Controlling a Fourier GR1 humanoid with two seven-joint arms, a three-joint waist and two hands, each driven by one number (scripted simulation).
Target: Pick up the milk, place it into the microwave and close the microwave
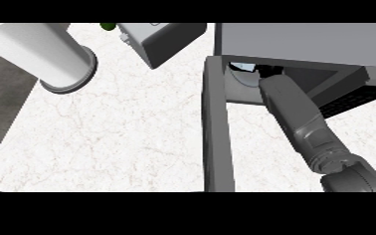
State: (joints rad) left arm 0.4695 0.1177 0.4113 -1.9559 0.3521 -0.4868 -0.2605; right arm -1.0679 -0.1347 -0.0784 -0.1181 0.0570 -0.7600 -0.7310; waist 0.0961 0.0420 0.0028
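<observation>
Right forearm [297, 114]: stretches from the lower right corner up and leftward.
Right hand [270, 71]: mostly hidden, fingers unclear.

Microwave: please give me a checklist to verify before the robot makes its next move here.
1. Microwave door open: ok, it swings out toward the view's lower edge.
2. Right forearm reaches into the cavity: ok.
3. Milk inside the cavity: cannot tell, only a pale bit shows at the opening.
4. Right hand released: cannot tell, the hand is hidden inside.
5. Door's path free for closing: not ok, the forearm is in the opening.
6. Left hand position: cannot tell, it is not in view.
</observation>
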